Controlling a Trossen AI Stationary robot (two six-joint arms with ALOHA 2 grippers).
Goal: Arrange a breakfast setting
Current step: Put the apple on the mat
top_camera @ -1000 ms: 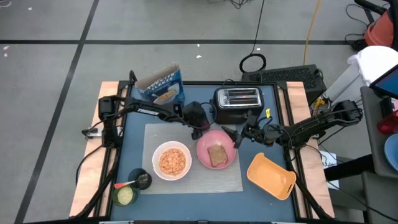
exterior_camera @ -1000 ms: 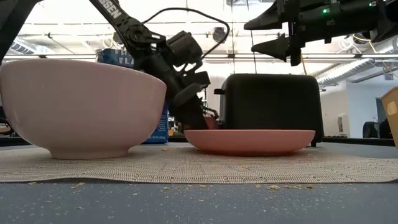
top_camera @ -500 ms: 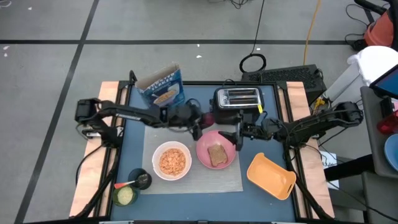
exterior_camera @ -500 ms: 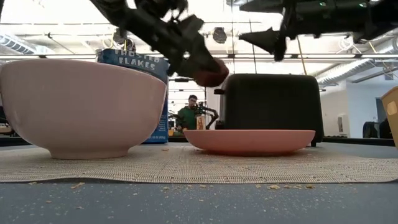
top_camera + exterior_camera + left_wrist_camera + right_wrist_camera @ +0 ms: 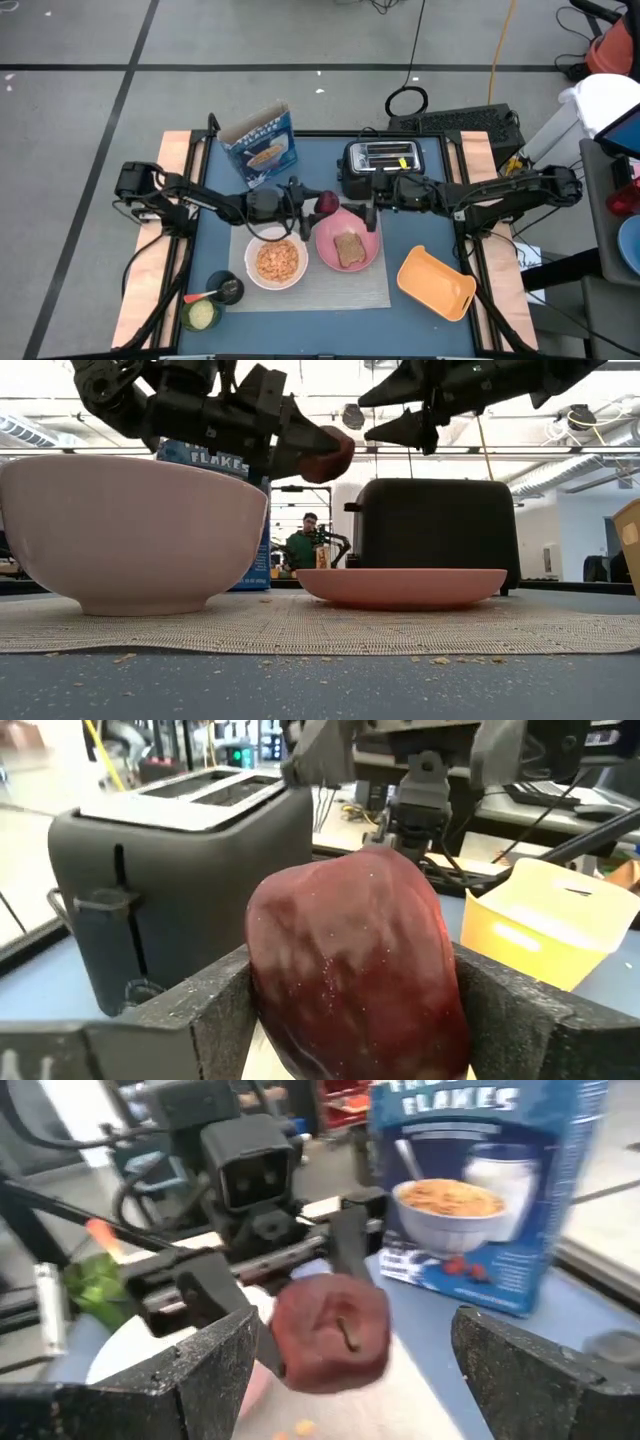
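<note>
My left gripper [image 5: 314, 203] is shut on the small dark red fruit [image 5: 327, 203], held in the air over the pink plate's [image 5: 328, 252] far left rim. The fruit also shows in the low view [image 5: 331, 455]. My right gripper [image 5: 362, 213] is open and level, a short way to the fruit's right, facing it and touching nothing. The brown toast slice [image 5: 349, 249] lies flat on the plate. The white bowl [image 5: 277, 258], with cereal in it, and the plate stand on the grey mat [image 5: 310, 290]. I cannot make out a metal spoon. My left gripper pinches the fruit's two opposite sides [image 5: 262, 970] between its two fingers [image 5: 195, 1015]. The fingers lie level and come from the table's left. The fruit sticks out past the fingertips [image 5: 300, 448] and is lifted clear of plate and table.
A black toaster [image 5: 380, 160] stands behind the plate. A blue cereal box [image 5: 262, 145] stands at the back left. A yellow-orange dish [image 5: 436, 283] lies at the front right. A dark cup [image 5: 226, 289] and a green-filled small bowl [image 5: 200, 315] sit at the front left.
My left gripper has risen from table height beside the plate's far rim, lifting the fruit clear, and has tipped from pointing down to level. My right gripper has gone toward the table's left, nearer the fruit, staying open.
</note>
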